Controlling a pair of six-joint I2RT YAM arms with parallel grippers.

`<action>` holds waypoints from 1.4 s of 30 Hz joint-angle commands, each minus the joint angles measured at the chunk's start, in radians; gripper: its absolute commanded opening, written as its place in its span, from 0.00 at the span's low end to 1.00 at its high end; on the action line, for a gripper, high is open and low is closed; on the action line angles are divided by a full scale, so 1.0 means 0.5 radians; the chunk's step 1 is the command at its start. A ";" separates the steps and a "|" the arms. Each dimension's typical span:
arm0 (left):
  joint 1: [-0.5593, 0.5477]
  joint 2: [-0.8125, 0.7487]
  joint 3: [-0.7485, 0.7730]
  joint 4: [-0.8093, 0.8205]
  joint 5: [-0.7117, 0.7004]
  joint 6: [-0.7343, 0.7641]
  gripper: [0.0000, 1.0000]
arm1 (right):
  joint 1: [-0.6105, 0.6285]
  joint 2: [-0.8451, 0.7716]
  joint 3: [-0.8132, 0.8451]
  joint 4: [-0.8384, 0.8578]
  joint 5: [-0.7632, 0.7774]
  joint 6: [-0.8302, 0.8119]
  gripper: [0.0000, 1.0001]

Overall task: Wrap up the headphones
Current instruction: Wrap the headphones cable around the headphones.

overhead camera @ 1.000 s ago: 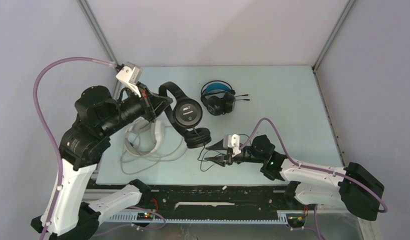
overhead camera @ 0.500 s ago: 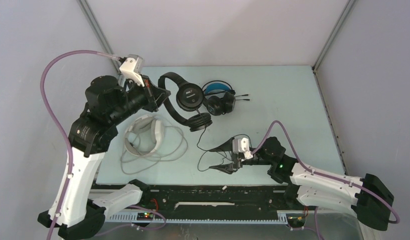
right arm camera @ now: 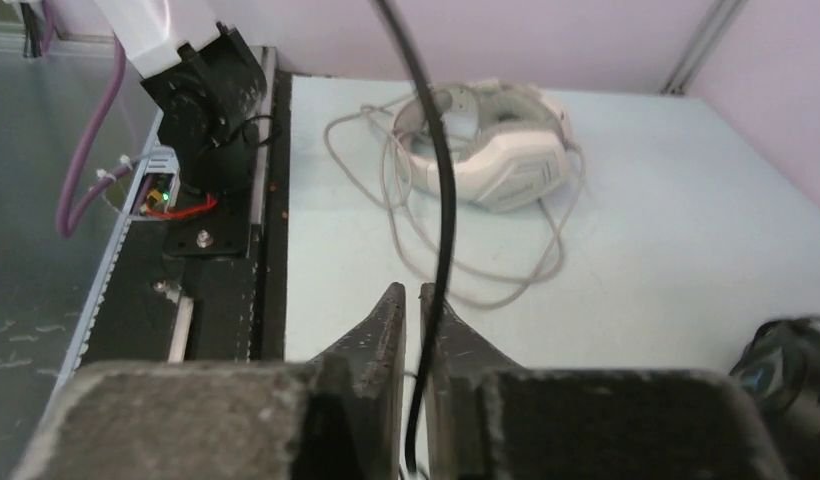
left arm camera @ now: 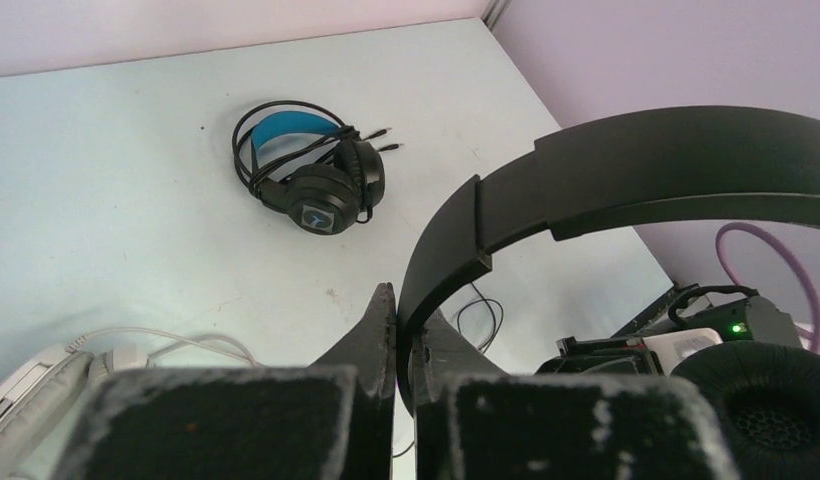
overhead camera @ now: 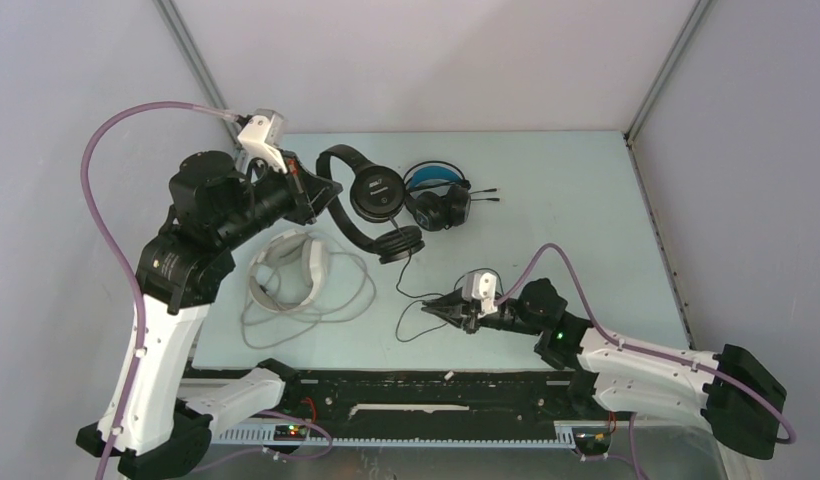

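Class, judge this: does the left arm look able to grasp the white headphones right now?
Probably not: the left gripper is shut on the headband of the black headphones. The white headphones lie uncovered, nearby.

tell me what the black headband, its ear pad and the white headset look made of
Black headband: matte hard plastic, probably; smooth, with a seam where sections join. Ear pad: soft foam or fabric, judging by its dull, grainy surface. White headset: smooth moulded plastic, faint sheen on the shell.
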 commanded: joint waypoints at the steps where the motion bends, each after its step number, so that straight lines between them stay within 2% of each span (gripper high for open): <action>1: 0.016 0.001 0.107 0.001 0.073 -0.026 0.00 | -0.031 -0.090 -0.236 0.296 0.242 0.021 0.03; 4: 0.018 -0.021 0.073 -0.038 0.136 0.073 0.00 | -0.114 -0.180 -0.268 0.365 0.275 0.052 0.00; 8: 0.017 0.039 0.076 -0.207 0.429 0.178 0.00 | -0.190 -0.225 -0.140 0.238 0.218 0.015 0.00; 12: 0.018 0.028 0.001 -0.307 0.453 0.263 0.00 | -0.315 -0.242 -0.074 0.240 0.305 0.069 0.00; 17: -0.010 0.029 -0.107 -0.380 0.755 0.365 0.00 | -0.411 -0.211 0.004 0.182 0.266 0.073 0.00; 25: -0.229 -0.072 -0.213 -0.386 0.748 0.452 0.00 | -0.409 -0.151 0.128 0.102 0.201 0.116 0.00; 28: -0.297 -0.057 -0.218 -0.407 0.717 0.474 0.00 | -0.422 -0.111 0.147 0.109 0.261 0.152 0.00; 31: -0.411 -0.016 -0.185 -0.435 0.723 0.494 0.00 | -0.431 -0.039 0.273 -0.073 0.403 0.186 0.00; 33: -0.502 0.003 -0.148 -0.455 0.626 0.510 0.00 | -0.458 0.023 0.308 -0.098 0.454 0.204 0.00; 36: -0.562 0.054 -0.112 -0.497 0.587 0.559 0.00 | -0.513 0.103 0.340 -0.044 0.425 0.288 0.00; 40: -0.621 0.088 -0.139 -0.485 0.652 0.593 0.00 | -0.509 0.175 0.543 -0.279 0.414 0.377 0.00; 42: -0.656 0.076 -0.185 -0.440 0.665 0.588 0.00 | -0.483 0.194 0.584 -0.295 0.392 0.393 0.00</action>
